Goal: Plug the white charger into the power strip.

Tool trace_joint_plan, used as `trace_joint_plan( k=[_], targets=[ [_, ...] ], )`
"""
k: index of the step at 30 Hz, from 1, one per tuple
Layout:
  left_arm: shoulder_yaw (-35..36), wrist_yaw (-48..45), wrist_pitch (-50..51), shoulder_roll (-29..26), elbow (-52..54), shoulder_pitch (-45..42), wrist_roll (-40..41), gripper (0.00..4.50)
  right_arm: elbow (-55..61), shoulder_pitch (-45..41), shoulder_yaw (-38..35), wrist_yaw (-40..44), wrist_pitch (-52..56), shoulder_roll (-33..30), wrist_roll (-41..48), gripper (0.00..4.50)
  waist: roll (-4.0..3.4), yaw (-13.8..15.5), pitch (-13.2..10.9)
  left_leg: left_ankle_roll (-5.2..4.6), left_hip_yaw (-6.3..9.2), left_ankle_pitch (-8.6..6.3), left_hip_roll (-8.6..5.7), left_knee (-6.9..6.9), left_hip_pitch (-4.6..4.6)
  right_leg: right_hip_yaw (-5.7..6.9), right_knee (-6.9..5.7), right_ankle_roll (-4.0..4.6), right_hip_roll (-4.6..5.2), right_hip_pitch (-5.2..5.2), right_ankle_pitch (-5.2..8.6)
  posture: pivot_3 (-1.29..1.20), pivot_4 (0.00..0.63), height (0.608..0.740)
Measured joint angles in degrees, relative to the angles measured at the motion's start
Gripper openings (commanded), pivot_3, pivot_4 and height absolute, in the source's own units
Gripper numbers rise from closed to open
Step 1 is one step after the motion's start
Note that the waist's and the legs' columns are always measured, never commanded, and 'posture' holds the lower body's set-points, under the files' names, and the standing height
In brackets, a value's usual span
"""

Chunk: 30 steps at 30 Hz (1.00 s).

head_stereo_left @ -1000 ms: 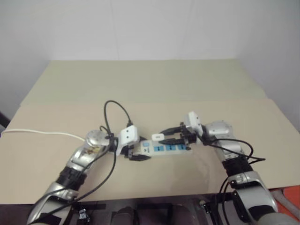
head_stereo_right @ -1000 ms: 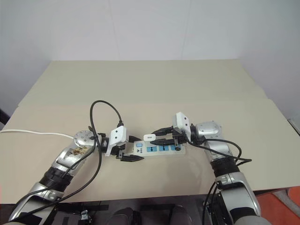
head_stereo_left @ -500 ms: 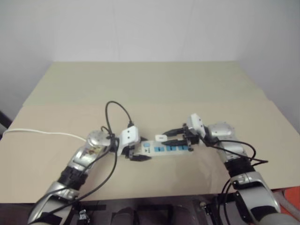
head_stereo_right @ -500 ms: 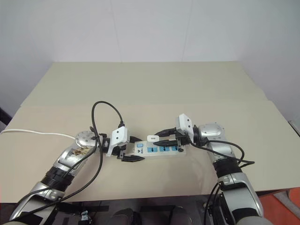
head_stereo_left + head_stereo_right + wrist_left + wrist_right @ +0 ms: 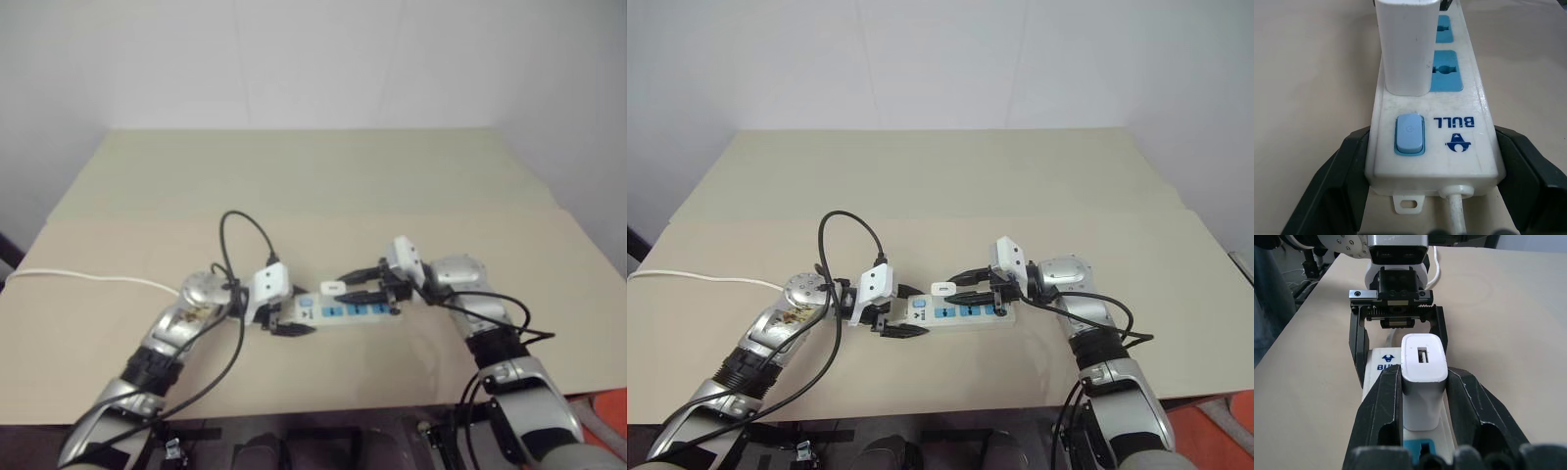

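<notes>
The power strip lies flat near the table's front, its switch end toward my left arm. My left gripper is shut on that switch end, one black finger on each long side. The white charger stands upright on the strip, over the blue socket beside the switch, its base against the strip's face. My right gripper is shut on the charger's two sides, reaching in from the strip's other end. Two more blue sockets show past the charger.
The strip's white cord runs off to the table's left edge. A black cable loops up from my left wrist. The beige table stretches back to a white wall; its front edge is close below the strip.
</notes>
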<state>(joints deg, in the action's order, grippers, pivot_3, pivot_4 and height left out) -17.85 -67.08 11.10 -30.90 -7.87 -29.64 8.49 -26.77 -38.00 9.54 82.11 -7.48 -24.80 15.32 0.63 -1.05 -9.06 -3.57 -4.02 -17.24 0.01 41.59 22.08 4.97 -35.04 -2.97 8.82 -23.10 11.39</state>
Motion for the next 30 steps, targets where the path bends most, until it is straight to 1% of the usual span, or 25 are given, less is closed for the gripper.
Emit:
trace_joint_plan(
  k=[13,30],
  targets=[
    [0.0,0.1,-0.1,0.0,-0.4,0.0,0.0,3.26,0.4,0.5,0.1,-0.2,-1.0,-0.2,-0.5,1.1,0.0,0.0,0.1,0.0,-0.01,-0.01,0.02,-0.02,-0.11,-0.1,0.02,0.02,0.0,0.05,0.01,0.0,0.15,0.74],
    [0.0,0.0,-1.0,0.4,-1.1,-0.1,0.0,3.26,1.5,0.2,0.0,-0.2,2.8,-0.4,-0.5,1.1,-0.02,0.2,0.1,0.0,-0.01,-0.02,0.03,-0.02,-0.11,-0.12,0.06,0.03,0.0,0.03,0.01,0.0,0.15,0.74]
  ],
)
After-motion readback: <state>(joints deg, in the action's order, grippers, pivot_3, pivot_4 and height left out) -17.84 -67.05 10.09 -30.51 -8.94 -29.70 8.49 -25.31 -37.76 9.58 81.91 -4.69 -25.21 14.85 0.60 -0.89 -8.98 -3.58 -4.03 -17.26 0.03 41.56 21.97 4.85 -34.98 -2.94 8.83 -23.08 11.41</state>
